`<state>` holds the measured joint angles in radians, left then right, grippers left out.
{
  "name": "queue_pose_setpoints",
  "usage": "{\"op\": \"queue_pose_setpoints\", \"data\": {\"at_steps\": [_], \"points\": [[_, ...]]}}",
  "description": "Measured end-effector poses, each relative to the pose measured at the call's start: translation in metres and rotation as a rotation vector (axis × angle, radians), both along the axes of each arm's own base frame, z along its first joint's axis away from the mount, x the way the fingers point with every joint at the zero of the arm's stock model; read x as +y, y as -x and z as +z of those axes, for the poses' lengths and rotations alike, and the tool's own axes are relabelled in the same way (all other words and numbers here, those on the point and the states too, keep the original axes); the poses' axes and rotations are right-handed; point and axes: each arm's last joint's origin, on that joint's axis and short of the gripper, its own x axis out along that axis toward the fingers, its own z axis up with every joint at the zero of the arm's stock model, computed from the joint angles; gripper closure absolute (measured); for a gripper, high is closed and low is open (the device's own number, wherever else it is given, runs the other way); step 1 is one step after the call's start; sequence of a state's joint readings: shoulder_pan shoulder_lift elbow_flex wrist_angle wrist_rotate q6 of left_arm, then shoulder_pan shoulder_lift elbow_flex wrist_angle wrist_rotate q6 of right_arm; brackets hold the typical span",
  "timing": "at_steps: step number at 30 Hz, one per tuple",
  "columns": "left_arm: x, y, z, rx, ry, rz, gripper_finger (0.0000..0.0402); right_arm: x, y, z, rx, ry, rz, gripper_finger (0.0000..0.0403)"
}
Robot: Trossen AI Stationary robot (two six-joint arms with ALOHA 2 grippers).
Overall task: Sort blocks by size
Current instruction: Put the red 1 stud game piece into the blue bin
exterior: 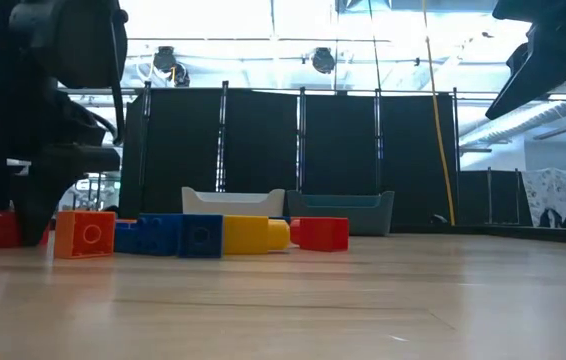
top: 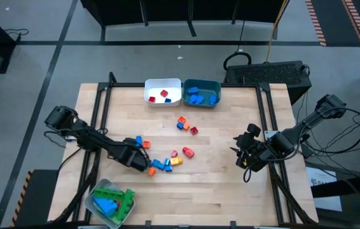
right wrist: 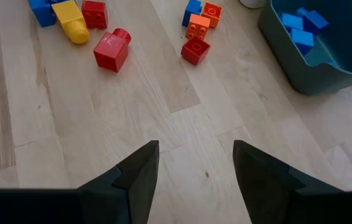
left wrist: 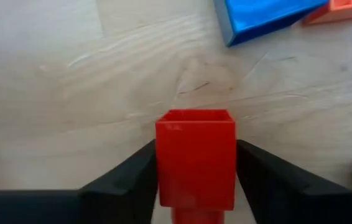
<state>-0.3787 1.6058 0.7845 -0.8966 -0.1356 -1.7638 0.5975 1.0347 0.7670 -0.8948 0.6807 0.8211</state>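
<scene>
**Left gripper clamps a red block while the right one waits with jaws apart**

Start with the biggest thing, your wooden table, then the bins on it. At its near left corner the clear-grey bin holds long green bars and a chunky blue piece, piled at angles. Along the far edge the teal bin carries several small blue blocks, and right beside it, touching, the white bin has a few tiny red ones.

Now the loose blocks: a short row near the left gripper runs orange, blue, blue, yellow in the low view, long axis across the table, with a red one just past the yellow. A second little cluster of orange, blue and red sits nearer the bins, and a single red block lies on its side between the clusters, its stud pointing away from the right arm.

Your left gripper is low at the table, fingers pressed on both flanks of a small red block, a squarish hollow-ended cube facing straight ahead of the wrist. Your right gripper hangs over bare wood at the right side, fingers spread, nothing between them.
</scene>
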Motion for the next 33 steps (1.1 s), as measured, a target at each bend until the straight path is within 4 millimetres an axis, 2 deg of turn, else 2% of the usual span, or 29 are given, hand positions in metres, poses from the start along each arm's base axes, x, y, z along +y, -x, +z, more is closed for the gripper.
{"op": "queue_pose_setpoints", "data": {"at_steps": [4,8,11,15,19,22,27,30,33], "points": [[0.000,-0.001,0.000,-0.004,0.008,-0.013,0.0267,0.000,0.000,0.000,0.000,0.000,0.000,0.0211],[-0.001,-0.007,0.005,-0.018,-0.005,-0.060,0.0267,0.000,0.000,0.000,0.001,0.002,0.003,0.0211],[0.001,-0.021,0.013,-0.107,-0.075,-0.066,0.0267,0.000,0.000,0.000,0.001,0.002,0.002,0.0211],[0.009,-0.041,0.034,-0.175,-0.122,-0.132,0.0267,0.000,0.000,0.000,0.001,0.003,0.003,0.0211],[0.029,-0.068,0.061,-0.255,-0.220,-0.209,0.0267,0.000,0.000,0.000,0.000,0.004,0.002,0.0211],[0.051,-0.086,0.084,-0.303,-0.341,-0.270,0.0267,0.000,0.000,0.000,0.000,0.004,0.002,0.0211],[0.112,-0.121,0.112,-0.485,-0.536,-0.361,0.0267,0.000,0.000,0.000,-0.001,0.004,0.001,0.0211],[0.148,-0.139,0.119,-0.627,-0.601,-0.430,0.0267,0.000,0.000,0.000,-0.001,0.004,0.001,0.0211],[0.180,-0.153,0.117,-0.764,-0.655,-0.464,0.0267,0.000,0.000,0.000,-0.002,0.005,0.001,0.0211]]}}
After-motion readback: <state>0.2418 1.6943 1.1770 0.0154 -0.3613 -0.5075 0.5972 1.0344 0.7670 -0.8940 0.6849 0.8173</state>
